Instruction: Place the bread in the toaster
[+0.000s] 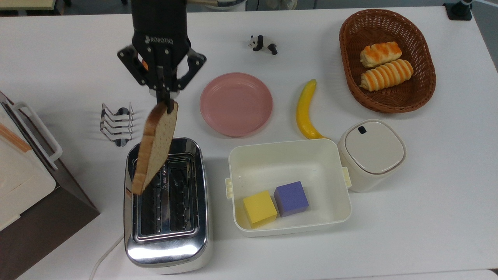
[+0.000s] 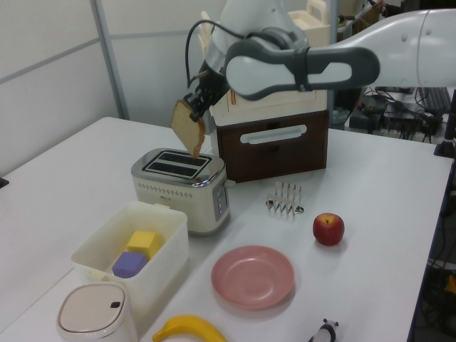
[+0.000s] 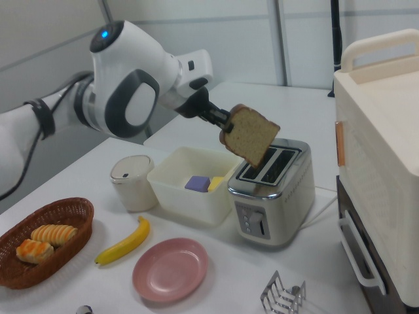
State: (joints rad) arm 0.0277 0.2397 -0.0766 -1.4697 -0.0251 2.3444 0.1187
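White table, grey panelled walls

One toaster, one bread, two rolls, two cubes, one banana, one plate

Toaster: mirror-glossy chrome. Bread above it: matt, speckled, rough crumb. Toast rack beside toaster: shiny wire. Basket: woven wicker. Tub: smooth plastic.
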